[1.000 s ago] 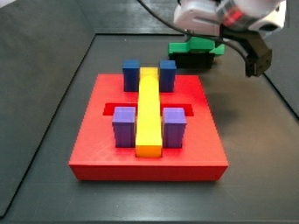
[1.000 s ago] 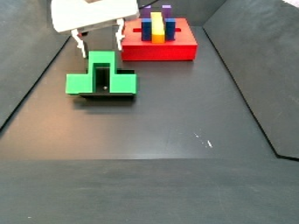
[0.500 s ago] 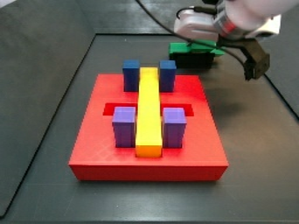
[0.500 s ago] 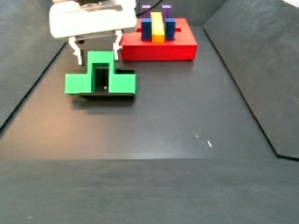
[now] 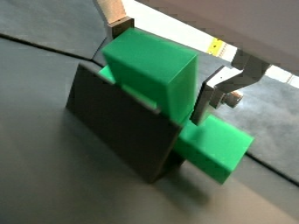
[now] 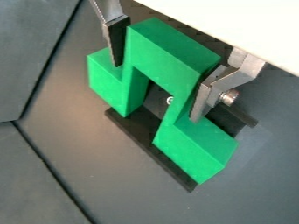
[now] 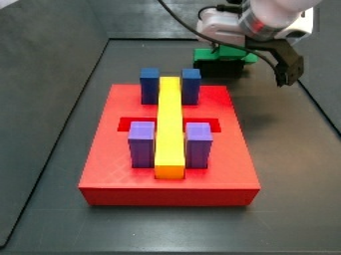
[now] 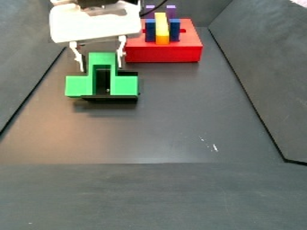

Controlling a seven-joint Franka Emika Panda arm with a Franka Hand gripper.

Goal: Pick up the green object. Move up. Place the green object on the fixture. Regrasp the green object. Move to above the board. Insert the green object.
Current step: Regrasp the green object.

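One gripper (image 8: pixel 100 56) over the fixture (image 8: pixel 117 97), one green object (image 8: pixel 102 79), one board (image 7: pixel 170 169), two blue blocks (image 7: pixel 151 85), two purple blocks (image 7: pixel 142 145), one yellow bar (image 7: pixel 170 125)

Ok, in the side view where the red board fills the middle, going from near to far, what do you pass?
Near to far: the board with its yellow bar, then the green object on the fixture, with the tool over it.

**Camera layout around the fixture**

Both wrist views look steeply down, close on the fixture (image 6: pixel 146 131) between the gripper (image 6: pixel 163 74) fingers. 1 side view faces it across the board (image 7: pixel 167 164); the opposite view has the board (image 8: pixel 168 47) behind.
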